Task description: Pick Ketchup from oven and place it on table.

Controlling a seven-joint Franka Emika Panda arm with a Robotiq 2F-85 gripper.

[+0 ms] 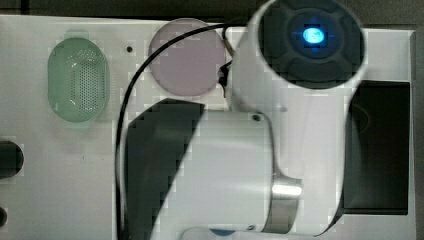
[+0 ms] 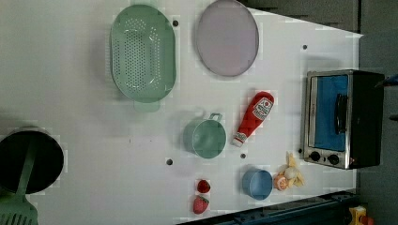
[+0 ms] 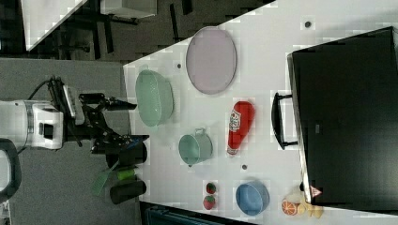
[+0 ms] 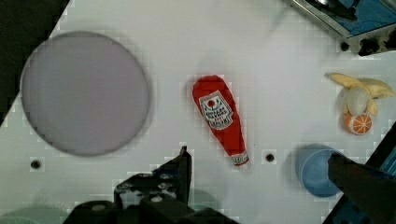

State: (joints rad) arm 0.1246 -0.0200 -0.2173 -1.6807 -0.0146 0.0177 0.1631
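The pincer is seen at the left of the right view, spread wide with nothing held between its two dark fingers, which reach toward the edge of the worktop. In the wrist view one finger is seen at the lower middle and the other at the lower right edge, well apart, with bare worktop between them.

The ketchup is found lying flat on the worktop, outside the oven, in the middle right of the left view. Its cap end is pointed toward the frame's bottom, and it lies between the small green pot and the oven's closed glass door. In the wrist view the bottle is placed at the centre, beside the round lilac plate.

A green colander is seen at the upper left of the left view. A blue cup, a peeled banana with an orange slice and two strawberries are set along the lower edge.
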